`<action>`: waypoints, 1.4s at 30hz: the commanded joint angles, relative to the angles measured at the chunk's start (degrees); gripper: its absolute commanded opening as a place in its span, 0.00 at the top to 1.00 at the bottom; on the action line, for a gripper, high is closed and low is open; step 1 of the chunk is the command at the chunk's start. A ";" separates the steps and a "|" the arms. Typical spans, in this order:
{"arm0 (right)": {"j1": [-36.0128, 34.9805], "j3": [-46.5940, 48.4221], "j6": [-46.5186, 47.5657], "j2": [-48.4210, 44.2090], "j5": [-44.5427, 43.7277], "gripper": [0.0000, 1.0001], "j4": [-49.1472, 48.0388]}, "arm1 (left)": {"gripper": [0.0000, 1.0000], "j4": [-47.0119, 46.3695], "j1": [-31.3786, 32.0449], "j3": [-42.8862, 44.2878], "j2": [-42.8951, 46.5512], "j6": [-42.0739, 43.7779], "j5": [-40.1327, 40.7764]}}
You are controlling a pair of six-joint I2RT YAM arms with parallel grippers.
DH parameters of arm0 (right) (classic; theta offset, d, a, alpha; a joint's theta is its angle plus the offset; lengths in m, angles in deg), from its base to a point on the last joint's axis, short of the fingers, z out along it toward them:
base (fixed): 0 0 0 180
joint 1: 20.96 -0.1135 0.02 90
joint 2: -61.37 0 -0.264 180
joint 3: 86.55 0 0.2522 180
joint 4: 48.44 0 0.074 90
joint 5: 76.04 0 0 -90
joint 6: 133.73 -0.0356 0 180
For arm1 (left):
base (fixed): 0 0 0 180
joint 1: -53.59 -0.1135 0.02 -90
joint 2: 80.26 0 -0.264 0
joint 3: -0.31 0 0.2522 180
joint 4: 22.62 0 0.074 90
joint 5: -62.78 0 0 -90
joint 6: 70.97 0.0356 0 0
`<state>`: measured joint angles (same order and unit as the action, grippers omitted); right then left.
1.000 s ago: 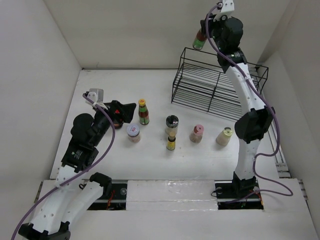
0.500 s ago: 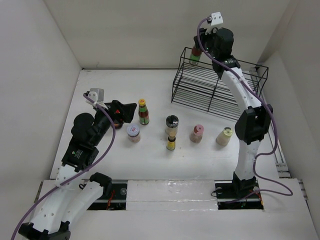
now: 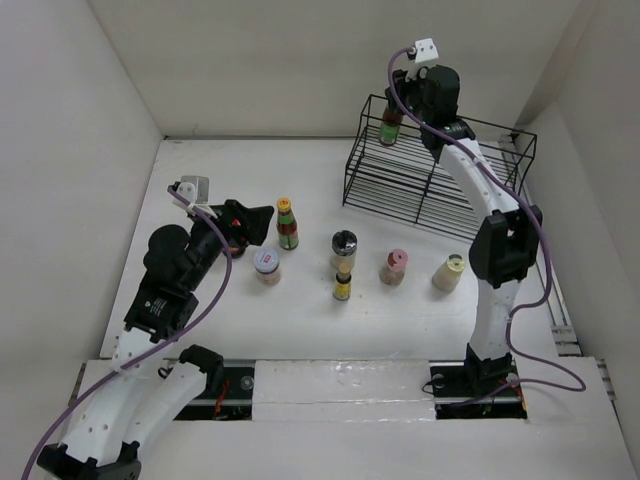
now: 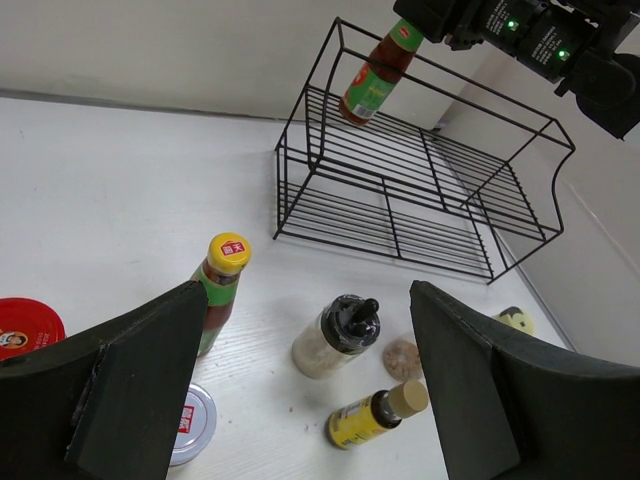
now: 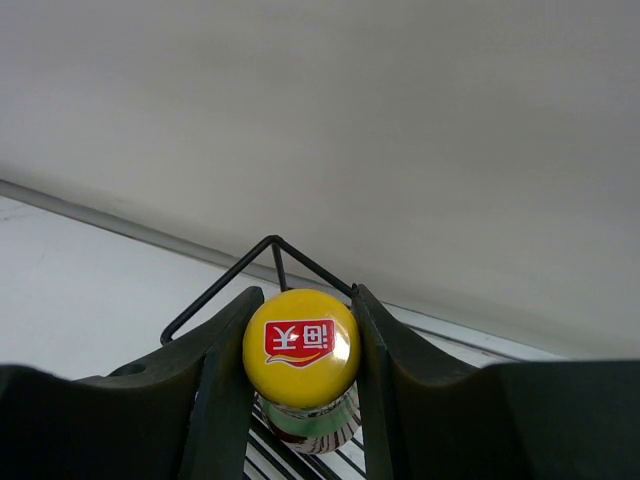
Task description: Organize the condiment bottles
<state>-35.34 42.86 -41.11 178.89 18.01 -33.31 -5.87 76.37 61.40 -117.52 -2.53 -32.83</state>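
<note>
Right arm [image 3: 482, 182] stretched, jaws clamped, left arm [image 3: 168, 272] bent, jaws apart

We're in a robot lab: bare white walls [image 3: 250, 60] box in the counter [image 3: 300, 315] (arms [image 3: 495, 290] bolted at its edge).

The left arm [image 3: 100, 420], at lower left of the top view, and the right arm [image 3: 480, 180], at right, are wearing white shells with black joint housings. Purple cables [image 3: 390, 85] are looping along them. White camera blocks [image 3: 425, 50] are capping the wrists. The left gripper [image 4: 308, 300] is showing dark, matte, wedge-shaped fingers [image 4: 140, 390].
</note>
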 commanded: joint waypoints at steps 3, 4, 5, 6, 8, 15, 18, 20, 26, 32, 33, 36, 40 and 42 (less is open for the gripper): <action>-0.31 4.66 -2.88 -0.19 4.46 0.90 -6.02 | 0.22 -2.37 0.07 -0.31 -0.19 -0.41 -0.72; 0.22 4.67 -3.83 -0.18 5.69 0.90 -6.02 | 0.22 -2.37 0.07 -0.31 -0.19 -0.41 -0.72; 0.22 6.32 -4.45 0.78 6.40 0.90 -6.02 | 0.22 -2.37 0.07 -0.31 -0.19 -0.41 -0.72; 0.22 6.34 -5.76 1.83 7.01 0.90 -6.02 | 0.22 -2.37 0.07 -0.31 -0.19 -0.41 -0.72; 0.75 6.95 -5.78 2.45 7.55 0.87 -5.50 | 0.22 -2.37 0.07 -0.31 -0.19 -0.41 -0.72; 0.75 8.62 -6.30 3.17 4.83 0.35 -4.88 | 0.22 -2.37 0.07 -0.31 -0.19 -0.41 -0.72; 0.75 9.32 -6.30 1.32 4.21 0.26 -4.88 | 0.22 -2.37 0.07 0.22 -0.19 -0.41 -0.72; 0.75 9.32 -5.78 -1.22 4.21 0.23 -4.88 | 0.22 -2.37 0.07 0.22 0.43 -0.41 -0.72; -1.27 -4.68 -0.86 -15.16 1.75 0.24 -7.51 | 0.25 -2.37 0.07 0.22 0.95 -0.41 -0.11; -11.79 -28.70 2.13 -27.24 7.79 1.00 -16.03 | 0.68 -2.37 0.07 0.22 0.96 0.12 -1.42; -13.65 -35.78 2.13 -28.99 8.42 1.00 -18.04 | 0.72 -2.37 0.07 0.22 0.96 0.64 -1.42; -20.23 -43.30 2.66 -30.14 10.44 0.73 -23.68 | 0.78 -2.37 0.07 0.22 0.43 0.64 -0.02; -24.82 -49.72 3.19 -30.15 15.89 0.30 -25.36 | 0.67 -1.75 0.07 0.22 -0.10 0.64 1.73; -26.23 -50.52 5.29 -30.15 15.90 0.24 -23.43 | 0.60 -1.06 0.07 0.22 -0.10 0.03 4.53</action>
<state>-60.65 -7.23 -38.01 150.25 30.51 -52.85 -5.90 76.37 61.40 -117.74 -2.35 -31.54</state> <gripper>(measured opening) 0.747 0.384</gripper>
